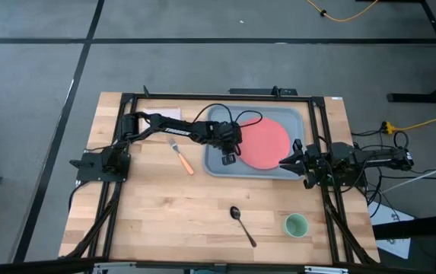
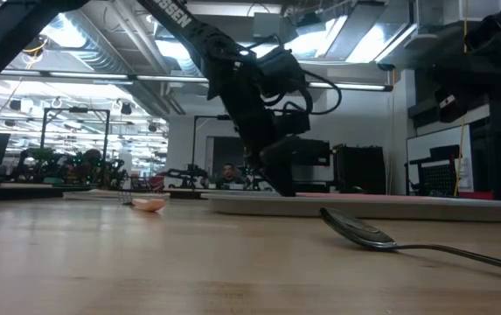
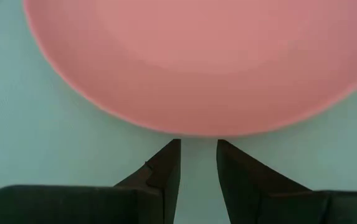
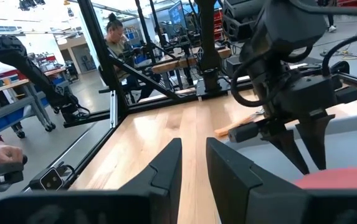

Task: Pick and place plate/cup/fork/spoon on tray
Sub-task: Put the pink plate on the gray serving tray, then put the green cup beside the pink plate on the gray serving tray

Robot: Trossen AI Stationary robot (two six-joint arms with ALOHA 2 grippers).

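The plate [image 1: 267,143] lies flat in the tray [image 1: 214,164], the left gripper [image 1: 230,159] poised just beside its rim with its 2 fingers [image 3: 164,169] slightly apart, while the right gripper [image 1: 288,162] waits at the tray's right edge, fingers slightly apart

The left arm stretches out, its hand [image 1: 230,157] pointing down with fingers [image 3: 166,168] slightly parted; the right hand [image 1: 284,162] waits nearby, narrowly parted.
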